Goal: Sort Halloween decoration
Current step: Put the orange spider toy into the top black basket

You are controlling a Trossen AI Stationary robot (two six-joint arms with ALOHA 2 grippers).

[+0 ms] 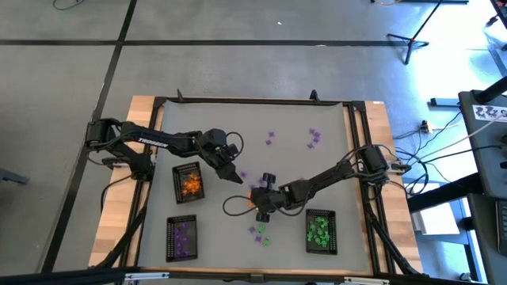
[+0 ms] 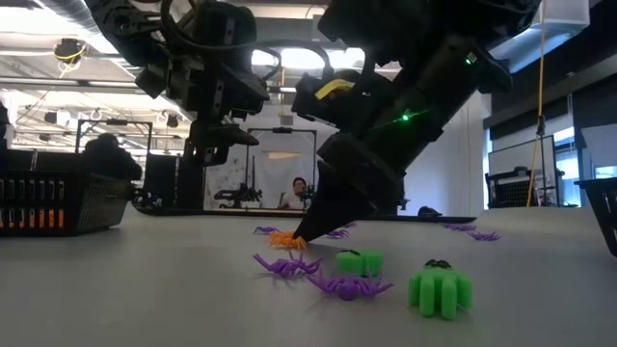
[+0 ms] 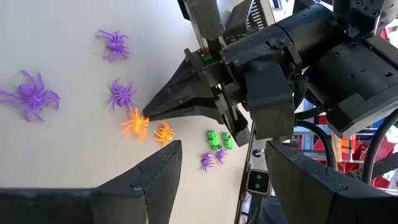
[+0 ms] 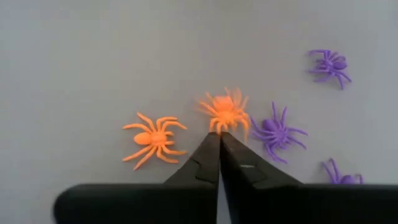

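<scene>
Tiny plastic spiders, the Halloween decoration, lie loose on the grey mat. My right gripper (image 4: 219,135) points slantwise down, its fingers shut at one orange spider (image 4: 225,111) near the mat's middle (image 1: 253,198). A second orange spider (image 4: 153,140) lies flat beside it, and purple spiders (image 4: 273,132) lie on its other side. My left gripper (image 3: 224,177) hangs open above the mat (image 1: 234,176) beside the tray of orange pieces (image 1: 188,182), with nothing between its fingers. My right gripper has its two fingertips (image 4: 212,142) closed together at the orange spider's near legs (image 4: 219,126), only at their very ends. The fingers come from above, slanting down from the table's right. The spider's body (image 3: 135,123) lies on the mat.
Three black mesh trays stand on the mat: orange pieces at the left, purple pieces (image 1: 181,237) near left, green pieces (image 1: 320,231) near right. Loose purple spiders (image 1: 271,138) lie toward the far side. Green trinkets (image 2: 441,289) and purple spiders (image 2: 349,285) lie near the front.
</scene>
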